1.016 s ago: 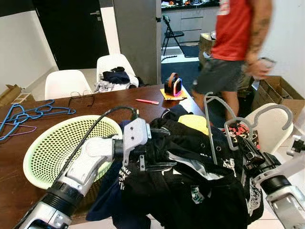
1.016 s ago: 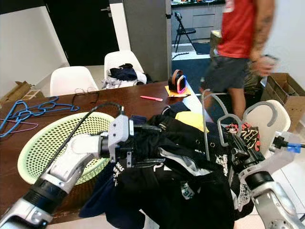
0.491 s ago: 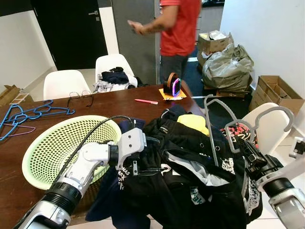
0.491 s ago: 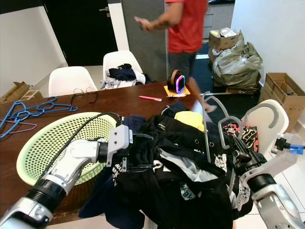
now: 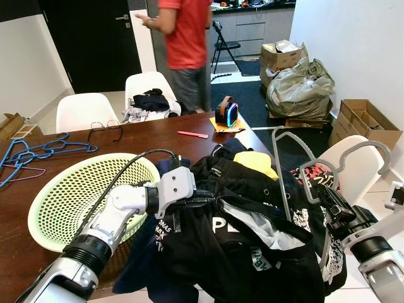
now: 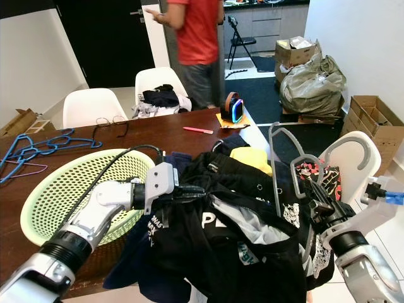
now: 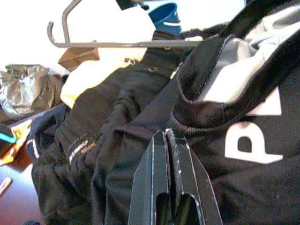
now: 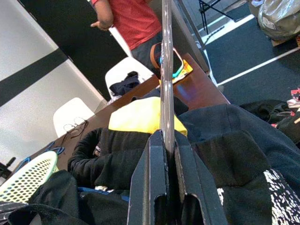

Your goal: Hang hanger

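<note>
A grey hanger (image 5: 285,165) stands upright over a heap of dark clothes (image 5: 252,246) at the table's right end. My right gripper (image 5: 329,203) is shut on the hanger's rod, which runs up between its fingers (image 8: 158,154) in the right wrist view. My left gripper (image 5: 201,200) reaches from the left into the heap and is shut on nothing, just short of the collar of a black shirt (image 5: 208,233) with white letters. Its fingers (image 7: 159,154) lie pressed together over that fabric, with the hanger (image 7: 108,44) beyond them. A yellow garment (image 5: 255,164) lies in the heap.
A light green basket (image 5: 57,196) sits on the brown table (image 5: 164,139) beside my left arm. Blue hangers (image 5: 38,151), glasses (image 5: 106,129), a pink pen (image 5: 194,134) and a speaker (image 5: 225,112) lie further back. A person in a red shirt (image 5: 186,38) stands behind the white chairs (image 5: 85,110). Another chair (image 5: 353,170) stands right.
The person has walked from the right to behind the table on the left. My left gripper has shut on nothing, and the black shirt's white letters now show. The right gripper holds still.
</note>
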### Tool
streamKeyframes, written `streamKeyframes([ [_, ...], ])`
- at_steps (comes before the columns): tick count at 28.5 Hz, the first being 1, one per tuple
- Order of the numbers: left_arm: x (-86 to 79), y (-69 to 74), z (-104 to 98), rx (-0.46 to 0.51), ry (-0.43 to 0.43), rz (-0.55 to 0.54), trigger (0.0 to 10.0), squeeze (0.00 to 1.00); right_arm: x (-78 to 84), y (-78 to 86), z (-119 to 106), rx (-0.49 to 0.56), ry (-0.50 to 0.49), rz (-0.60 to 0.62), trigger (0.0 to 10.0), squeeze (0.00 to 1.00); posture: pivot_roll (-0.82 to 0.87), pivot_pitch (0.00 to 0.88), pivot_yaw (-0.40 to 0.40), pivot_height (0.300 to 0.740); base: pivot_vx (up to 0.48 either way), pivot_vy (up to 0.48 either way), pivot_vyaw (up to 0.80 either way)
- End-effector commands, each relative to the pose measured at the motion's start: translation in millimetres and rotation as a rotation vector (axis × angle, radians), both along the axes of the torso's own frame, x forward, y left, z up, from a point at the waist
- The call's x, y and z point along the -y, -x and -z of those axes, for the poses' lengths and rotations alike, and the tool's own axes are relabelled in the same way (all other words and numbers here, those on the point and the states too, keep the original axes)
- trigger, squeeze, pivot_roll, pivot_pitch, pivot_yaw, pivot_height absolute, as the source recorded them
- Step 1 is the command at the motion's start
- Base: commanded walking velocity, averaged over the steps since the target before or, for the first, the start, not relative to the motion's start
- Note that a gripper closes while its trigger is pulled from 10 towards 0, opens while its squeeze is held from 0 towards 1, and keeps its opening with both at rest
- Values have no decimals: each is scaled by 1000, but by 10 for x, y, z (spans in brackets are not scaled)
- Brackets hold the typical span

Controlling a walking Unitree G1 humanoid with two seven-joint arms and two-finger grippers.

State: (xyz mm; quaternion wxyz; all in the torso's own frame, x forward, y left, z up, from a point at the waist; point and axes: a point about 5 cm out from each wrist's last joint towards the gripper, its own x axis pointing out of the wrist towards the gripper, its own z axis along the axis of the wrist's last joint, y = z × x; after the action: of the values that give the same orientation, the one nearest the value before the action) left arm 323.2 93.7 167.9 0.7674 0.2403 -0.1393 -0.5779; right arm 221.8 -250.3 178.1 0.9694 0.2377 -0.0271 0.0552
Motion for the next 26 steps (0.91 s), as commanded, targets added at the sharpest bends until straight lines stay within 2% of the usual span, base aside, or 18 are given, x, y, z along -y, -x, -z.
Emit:
streamKeyframes([
  [1, -15, -20, -20, 4, 10, 2, 0, 0, 1, 24, -35, 6, 7, -1, 10000, 0, -224, 0, 40, 740, 0, 0, 0],
  [4, 18, -3, -39, -31, 64, 28, 0, 0, 4, 23, -35, 3, 6, -1, 10000, 0, -223, 0, 38, 740, 0, 0, 0],
  [7, 24, -1, -48, -38, 78, 33, 0, 0, 5, 22, -35, 2, 6, -1, 10000, 0, -223, 0, 38, 740, 0, 0, 0],
  [9, 37, -4, -153, -60, 133, 54, 0, 0, 9, 13, -32, 0, 5, -4, 10000, 0, -214, 0, 32, 740, 0, 0, 0],
  [11, 43, 9, -189, -78, 146, 74, 0, 0, 10, 10, -31, 0, 5, -6, 10000, 0, -213, 0, 31, 740, 0, 0, 0],
  [12, 49, 30, -188, -104, 136, 100, 4157, 0, 10, 9, -31, -1, 5, -7, 10000, 0, -211, 0, 31, 740, 0, 0, 0],
  [13, 49, 30, -188, -104, 136, 100, 4157, 0, 10, 9, -31, -1, 5, -7, 10000, 0, -211, 0, 31, 740, 0, 0, 0],
  [14, 48, 65, -133, -129, 87, 126, 10000, 639, 8, 8, -31, -1, 4, -8, 10000, 0, -209, 0, 31, 740, 0, 0, 0],
  [15, 43, 106, -62, -153, 34, 153, 10000, 1000, 6, 7, -32, -1, 4, -9, 10000, 0, -209, 0, 32, 740, 0, 0, 0],
  [16, 43, 106, -62, -153, 34, 153, 10000, 1000, 6, 7, -32, -1, 4, -9, 10000, 0, -209, 0, 32, 740, 0, 0, 0],
  [18, 31, 162, 39, -160, -38, 188, 10000, 1000, 5, 6, -35, -1, 3, -9, 10000, 0, -209, 0, 33, 740, 0, 0, 0],
  [23, 31, 169, 70, -154, -45, 194, 10000, 1000, 7, 14, -37, -1, 3, -8, 10000, 0, -211, 0, 35, 740, 0, 0, 0],
  [26, 40, 97, 67, -76, -40, 131, 10000, 1000, 6, 31, -42, -1, 5, -7, 10000, 0, -216, 0, 37, 740, 0, 0, 0],
])
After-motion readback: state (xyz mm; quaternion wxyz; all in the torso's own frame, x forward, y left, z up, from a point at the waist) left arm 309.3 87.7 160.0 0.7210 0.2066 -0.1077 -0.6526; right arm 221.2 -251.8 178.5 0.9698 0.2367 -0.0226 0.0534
